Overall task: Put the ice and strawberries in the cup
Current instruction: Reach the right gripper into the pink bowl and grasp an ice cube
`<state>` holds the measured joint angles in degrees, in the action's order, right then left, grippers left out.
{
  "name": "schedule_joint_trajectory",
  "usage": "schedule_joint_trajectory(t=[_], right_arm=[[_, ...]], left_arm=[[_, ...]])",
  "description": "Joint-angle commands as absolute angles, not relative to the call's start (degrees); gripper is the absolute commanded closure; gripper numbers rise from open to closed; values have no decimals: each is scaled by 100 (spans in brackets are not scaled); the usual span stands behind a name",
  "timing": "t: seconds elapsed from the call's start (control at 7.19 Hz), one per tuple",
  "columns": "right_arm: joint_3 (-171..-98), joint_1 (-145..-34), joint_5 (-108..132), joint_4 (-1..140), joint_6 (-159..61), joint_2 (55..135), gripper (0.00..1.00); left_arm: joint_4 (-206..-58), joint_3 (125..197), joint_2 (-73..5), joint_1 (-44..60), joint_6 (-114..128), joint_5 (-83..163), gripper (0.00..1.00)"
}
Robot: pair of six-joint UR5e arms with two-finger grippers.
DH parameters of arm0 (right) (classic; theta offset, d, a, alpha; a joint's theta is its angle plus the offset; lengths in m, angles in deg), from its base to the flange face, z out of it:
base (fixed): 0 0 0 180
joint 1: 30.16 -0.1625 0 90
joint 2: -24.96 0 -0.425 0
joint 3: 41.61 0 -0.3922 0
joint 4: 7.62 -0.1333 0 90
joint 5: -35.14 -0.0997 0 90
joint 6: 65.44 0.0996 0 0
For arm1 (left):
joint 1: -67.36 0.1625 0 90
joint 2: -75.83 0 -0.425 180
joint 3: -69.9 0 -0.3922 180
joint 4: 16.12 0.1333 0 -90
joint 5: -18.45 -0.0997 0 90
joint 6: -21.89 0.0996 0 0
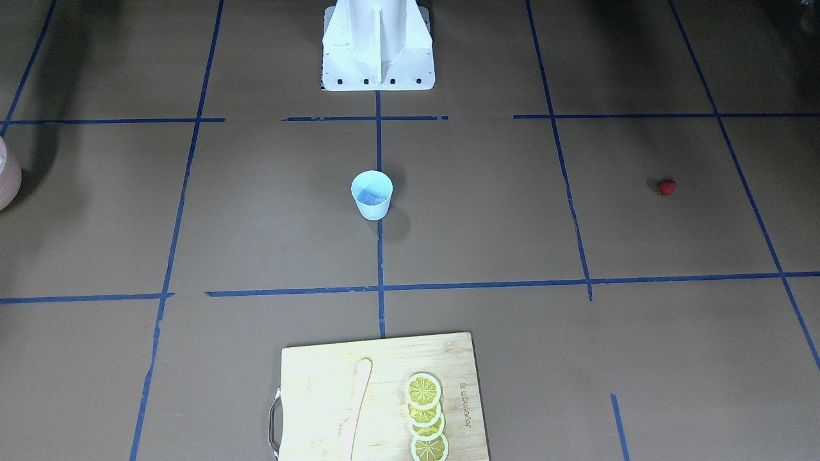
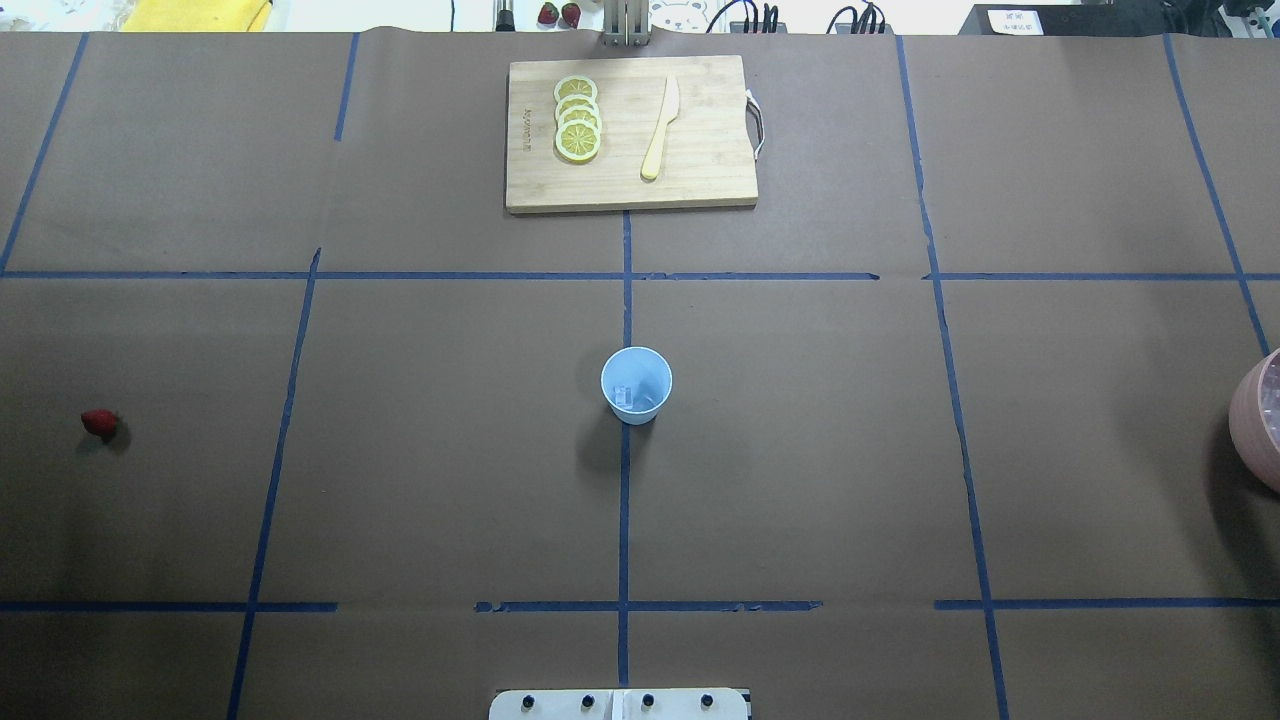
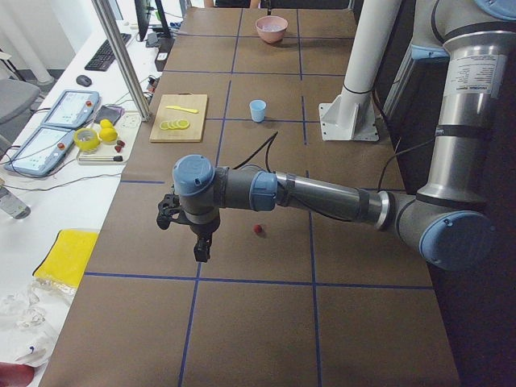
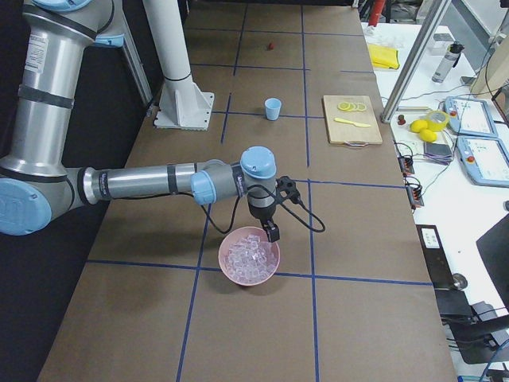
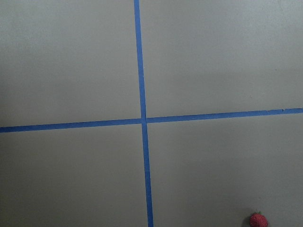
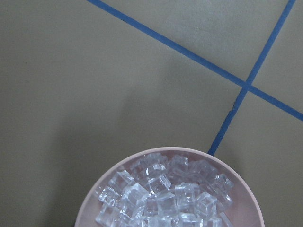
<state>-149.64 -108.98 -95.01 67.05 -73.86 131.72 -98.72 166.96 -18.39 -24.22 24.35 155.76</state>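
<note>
The light-blue cup (image 2: 636,385) stands upright at the table's centre, with a few ice cubes (image 2: 625,397) at its bottom. A pile of ice (image 6: 161,194) fills the pink bowl (image 4: 246,278) at the table's right end. My right gripper (image 4: 273,235) hangs over that bowl's far rim. A single red strawberry (image 2: 99,423) lies at the left end of the table. My left gripper (image 3: 200,252) hovers above the table a little way from the strawberry (image 3: 258,229). Both grippers show only in the side views, so I cannot tell whether they are open or shut.
A wooden cutting board (image 2: 700,190) at the far edge carries lemon slices (image 2: 578,118) and a wooden knife (image 2: 661,128). The robot's white base (image 1: 378,45) is at the near edge. Blue tape lines grid the brown table.
</note>
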Motion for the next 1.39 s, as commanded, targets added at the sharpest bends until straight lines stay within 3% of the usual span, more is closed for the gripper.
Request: schedule_joint_trajectory(t=[0.0,1.25], right_arm=[[-14831,-10900,-9528,6507,-7265,13385,1],[-14225,-10215,-9441,6489,-6940,12982,12]], left_arm=[[-9874,16710,-1786,-2422,2435,15582,0],[-9874,16746,-1777,-2422,2443,15582,0]])
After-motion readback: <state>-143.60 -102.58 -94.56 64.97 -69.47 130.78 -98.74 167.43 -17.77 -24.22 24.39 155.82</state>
